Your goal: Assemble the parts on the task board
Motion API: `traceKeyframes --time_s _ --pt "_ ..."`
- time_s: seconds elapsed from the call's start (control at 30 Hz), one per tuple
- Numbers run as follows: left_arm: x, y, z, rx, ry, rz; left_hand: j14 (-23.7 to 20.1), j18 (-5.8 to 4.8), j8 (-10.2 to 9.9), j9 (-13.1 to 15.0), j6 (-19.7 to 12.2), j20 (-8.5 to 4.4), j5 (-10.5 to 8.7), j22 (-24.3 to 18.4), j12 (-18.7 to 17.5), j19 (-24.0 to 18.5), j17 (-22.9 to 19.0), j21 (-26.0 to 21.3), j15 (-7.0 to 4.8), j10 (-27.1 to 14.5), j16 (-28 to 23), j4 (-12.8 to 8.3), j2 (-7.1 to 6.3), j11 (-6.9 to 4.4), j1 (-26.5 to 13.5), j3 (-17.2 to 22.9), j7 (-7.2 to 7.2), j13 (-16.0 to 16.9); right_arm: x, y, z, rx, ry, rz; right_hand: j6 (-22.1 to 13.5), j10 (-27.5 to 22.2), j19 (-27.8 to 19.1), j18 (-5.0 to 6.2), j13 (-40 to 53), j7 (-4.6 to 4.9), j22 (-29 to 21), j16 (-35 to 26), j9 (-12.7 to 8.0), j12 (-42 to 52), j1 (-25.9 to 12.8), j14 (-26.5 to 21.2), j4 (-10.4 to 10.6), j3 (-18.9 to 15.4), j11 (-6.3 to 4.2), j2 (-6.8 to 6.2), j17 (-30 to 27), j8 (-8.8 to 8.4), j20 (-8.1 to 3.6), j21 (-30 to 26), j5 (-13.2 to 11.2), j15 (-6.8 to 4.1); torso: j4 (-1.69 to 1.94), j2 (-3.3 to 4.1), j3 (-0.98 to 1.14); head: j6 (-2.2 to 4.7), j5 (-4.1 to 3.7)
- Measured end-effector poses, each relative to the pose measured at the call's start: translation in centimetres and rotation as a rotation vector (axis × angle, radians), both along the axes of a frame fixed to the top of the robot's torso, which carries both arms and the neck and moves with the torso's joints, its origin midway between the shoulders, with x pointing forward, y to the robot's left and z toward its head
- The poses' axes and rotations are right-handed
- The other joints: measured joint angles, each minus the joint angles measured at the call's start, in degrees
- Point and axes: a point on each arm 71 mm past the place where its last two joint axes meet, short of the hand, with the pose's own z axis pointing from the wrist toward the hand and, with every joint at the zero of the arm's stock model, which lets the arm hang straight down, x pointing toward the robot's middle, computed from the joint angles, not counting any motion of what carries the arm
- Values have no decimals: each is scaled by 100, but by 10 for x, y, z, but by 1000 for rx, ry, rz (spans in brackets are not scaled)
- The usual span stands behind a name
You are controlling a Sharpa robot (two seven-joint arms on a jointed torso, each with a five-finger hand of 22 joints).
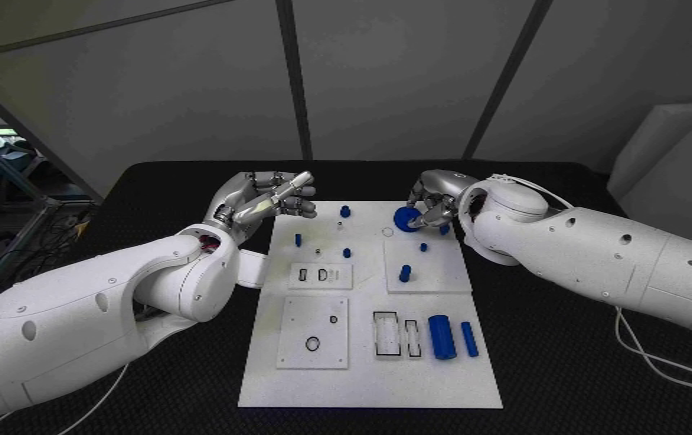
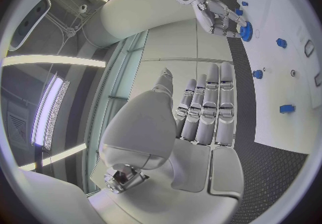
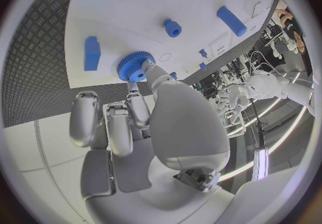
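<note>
White task board [image 1: 274, 380] sits mid black table [image 1: 577, 375]. Near its front edge a clear slotted tray [image 1: 388, 334], w/ two blue cylinders [image 1: 443, 337] lying just beside it. Small blue pegs [image 1: 404, 273] stand further back. Right hand [image 1: 428, 205] pinches a blue gear [image 1: 408, 218] at board's far edge. Left hand [image 1: 260, 198] off board's far-left corner, fingers straight and together, holding nothing. Grey panelled wall [image 1: 389, 65] behind.

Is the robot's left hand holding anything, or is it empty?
Empty. The left hand is lifted beside the task board with its fingers stretched out straight, and nothing lies between them.
</note>
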Motion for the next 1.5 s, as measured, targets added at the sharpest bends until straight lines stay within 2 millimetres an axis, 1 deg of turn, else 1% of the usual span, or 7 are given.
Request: traceKeyframes --time_s 0.17,0.23,0.43,0.53,0.7,0.93,1.5 --pt "0 0 0 1 6 -3 0 0 -24 0 0 0 0 1 0 0 11 0 0 0 0 0 0 0 0 0 0 0 -9 7 6 14 -48 30 1 9 0 -3 8 -1 26 20 0 5 -1 0 -48 61 -9 1 0 -50 0 12 55 0 0 -5 -5 3 18" --pt "0 0 -1 2 9 -4 0 0 -24 0 0 0 0 6 0 0 17 0 0 0 -23 0 0 0 0 0 0 0 -14 14 11 30 -74 51 1 9 21 -92 28 -1 57 24 -1 5 -2 0 -83 95 -9 0 0 -68 -21 12 117 0 0 -6 -5 4 20" --pt "0 0 -1 2 14 -8 0 0 -24 0 0 0 0 6 -20 0 17 0 0 0 -23 -16 0 0 0 -16 0 0 -26 39 20 70 -142 108 2 41 21 -91 74 -1 107 24 -3 39 -75 0 -122 138 1 -70 -1 -87 -21 39 172 0 0 -3 -5 -8 27" --pt "0 0 -1 2 15 -8 0 0 -24 0 0 0 0 5 -20 0 24 0 0 0 -23 -16 0 0 0 -16 0 0 -29 49 23 81 -169 126 3 50 42 -91 92 -2 123 23 -4 44 -97 0 -10 261 -9 -90 -1 -106 -42 39 173 0 3 -3 -6 -16 33" --pt "0 0 -1 2 15 -9 0 0 -24 0 0 0 0 5 -20 0 23 0 0 0 -23 -16 0 0 0 -16 0 0 -30 70 26 92 -199 154 3 50 42 -91 104 -2 138 23 -4 44 -103 0 14 286 -8 -84 -1 -138 -42 39 194 0 7 -2 -10 -24 53" --pt "0 -1 -1 2 15 -10 0 0 -24 0 0 0 0 5 -20 0 23 0 0 0 -23 -16 0 0 0 -16 0 0 -27 94 24 88 -210 173 4 70 42 -89 103 -2 138 23 -4 44 -186 0 38 310 13 -123 -1 -150 -42 60 204 1 7 1 -12 -35 66" --pt "0 -4 -1 0 14 -13 0 0 -23 0 0 0 0 4 -20 0 27 0 0 0 -22 -16 23 0 23 -16 0 0 -20 118 7 8 -169 194 24 69 42 -89 110 15 146 43 -4 44 -239 0 71 370 13 -176 -1 -205 -42 60 178 1 3 7 -6 -85 88"
